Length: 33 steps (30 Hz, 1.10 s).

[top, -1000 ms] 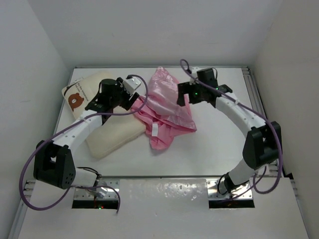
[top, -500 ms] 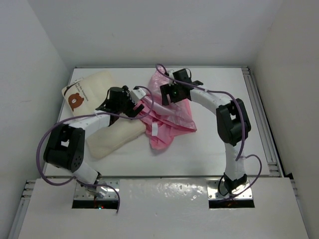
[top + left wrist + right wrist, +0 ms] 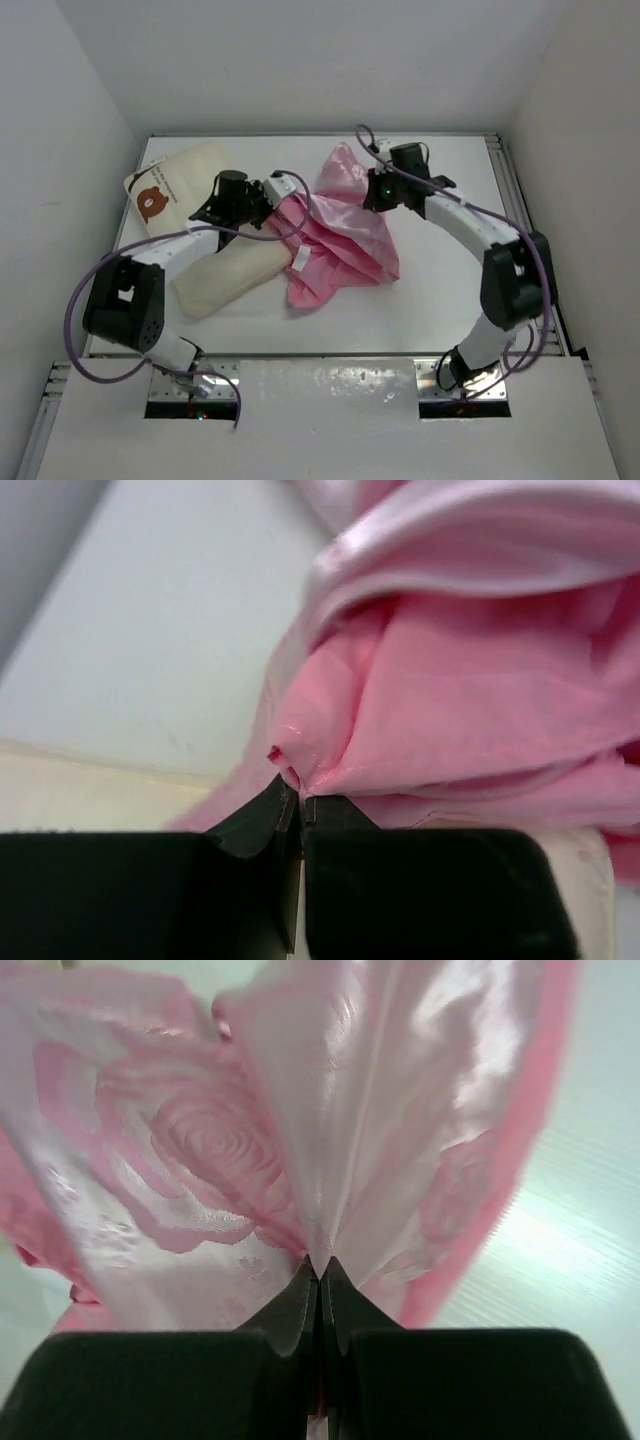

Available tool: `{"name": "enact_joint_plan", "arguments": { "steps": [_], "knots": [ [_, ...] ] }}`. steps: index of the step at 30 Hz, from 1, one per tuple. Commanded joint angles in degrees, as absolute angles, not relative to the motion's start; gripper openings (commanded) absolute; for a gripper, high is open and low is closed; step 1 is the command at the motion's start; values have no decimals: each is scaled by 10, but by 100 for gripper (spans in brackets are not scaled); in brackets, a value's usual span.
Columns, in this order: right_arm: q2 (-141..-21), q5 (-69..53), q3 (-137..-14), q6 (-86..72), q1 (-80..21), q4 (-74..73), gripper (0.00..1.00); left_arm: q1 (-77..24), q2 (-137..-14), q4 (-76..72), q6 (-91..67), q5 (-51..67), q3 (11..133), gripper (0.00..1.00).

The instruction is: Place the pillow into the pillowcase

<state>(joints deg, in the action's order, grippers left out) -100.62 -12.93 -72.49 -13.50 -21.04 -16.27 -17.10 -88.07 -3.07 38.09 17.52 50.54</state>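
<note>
The pink satin pillowcase [image 3: 340, 240] lies crumpled mid-table, spread between my two arms. The cream pillow [image 3: 215, 272] with a brown bear mark [image 3: 152, 199] lies at the left, its right end under the pink cloth. My left gripper [image 3: 280, 200] is shut on the pillowcase [image 3: 450, 700] at its left edge, the cloth pinched at the fingertips [image 3: 275, 805]. My right gripper [image 3: 368, 192] is shut on a fold of the pillowcase [image 3: 200, 1140] near its top, satin fanning out from the fingertips [image 3: 300, 1290]. A strip of pillow [image 3: 90, 790] shows below the cloth in the left wrist view.
White walls enclose the table [image 3: 440, 290] at the back and both sides. A metal rail [image 3: 525, 230] runs along the right edge. Purple cables loop off both arms. A white label [image 3: 299, 258] hangs from the pink cloth.
Both grippers went from open to shut on the pink cloth. The right gripper has pulled back to the right, and the pillowcase is still bunched mid-table.
</note>
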Motion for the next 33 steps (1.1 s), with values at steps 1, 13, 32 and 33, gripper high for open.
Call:
{"name": "enact_joint_plan", "arguments": {
  "steps": [1, 13, 32, 33],
  "knots": [
    [-876, -65, -694, -145, -192, -130, 0, -181, -798, -2, 374, 154, 576, 0],
    [-542, 133, -700, -145, -173, -265, 0, -245, -603, 46, 422, 41, 616, 0],
    [-1239, 140, -1328, -249, -51, -492, 99, -212, -940, 59, 98, -15, 792, 93],
    [-1239, 141, -1317, -251, -54, -483, 99, -209, -968, 76, 91, -25, 823, 100]
  ]
}}
